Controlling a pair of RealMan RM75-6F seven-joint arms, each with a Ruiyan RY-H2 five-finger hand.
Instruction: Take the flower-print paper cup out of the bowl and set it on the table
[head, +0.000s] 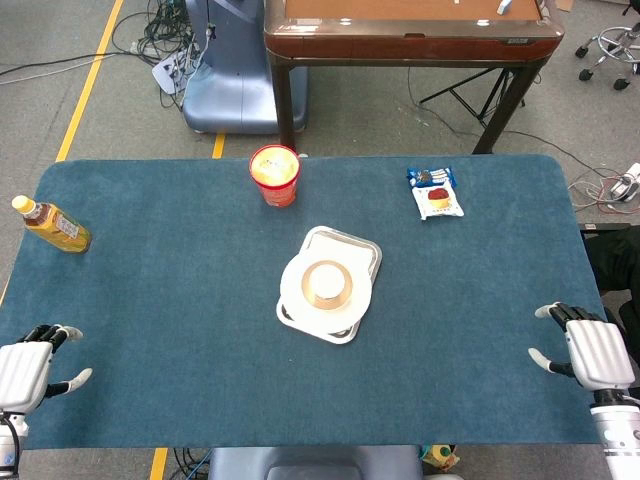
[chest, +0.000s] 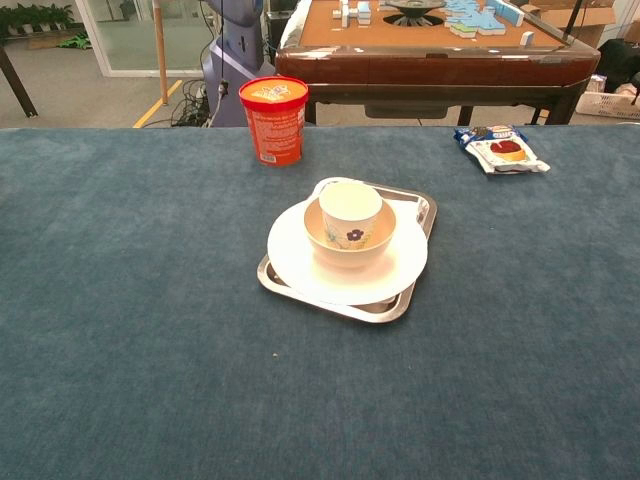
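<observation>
A white paper cup (chest: 350, 207) with a small flower print stands upright inside a cream bowl (chest: 351, 240); from above the cup (head: 327, 284) shows as a pale disc in the bowl (head: 328, 283). The bowl sits on a white plate (chest: 300, 262) on a metal tray (chest: 423, 212) at the table's middle. My left hand (head: 27, 373) is held open above the table at the near left edge, far from the bowl. My right hand (head: 592, 352) is held open above the table at the near right edge. Neither hand appears in the chest view.
A red snack tub (head: 275, 175) stands behind the tray. A bottle of tea (head: 52, 225) lies at the far left. A snack packet (head: 436, 192) lies at the back right. A wooden game table (chest: 440, 40) stands beyond the blue table (head: 160, 300).
</observation>
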